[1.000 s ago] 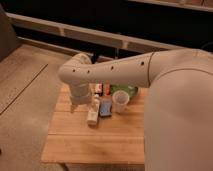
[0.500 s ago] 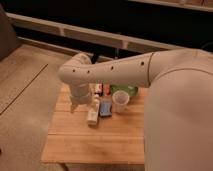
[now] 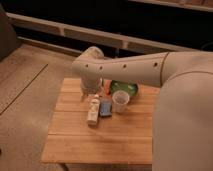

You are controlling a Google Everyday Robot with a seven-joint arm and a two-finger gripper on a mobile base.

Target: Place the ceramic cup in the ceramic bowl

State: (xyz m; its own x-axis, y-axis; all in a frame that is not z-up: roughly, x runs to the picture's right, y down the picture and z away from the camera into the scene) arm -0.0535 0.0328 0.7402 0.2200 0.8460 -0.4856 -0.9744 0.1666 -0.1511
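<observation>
The white ceramic cup (image 3: 120,101) stands upright on the wooden table (image 3: 100,142), just in front of the glossy green ceramic bowl (image 3: 124,88) and touching or nearly touching its near rim. My arm reaches in from the right across the back of the table. Its wrist hangs over the table's back left part, and the gripper (image 3: 95,93) points down, left of the cup and the bowl and above the top of a lying white bottle (image 3: 93,110). The wrist hides most of the gripper.
A small blue block (image 3: 105,108) lies between the bottle and the cup. A small orange-red item (image 3: 107,90) sits left of the bowl. My large white arm body (image 3: 185,115) covers the table's right side. A dark wall with a ledge runs behind the table.
The wrist end of the arm has shifted slightly to the right, toward the cup and bowl. The cup, bowl, bottle and block have not moved.
</observation>
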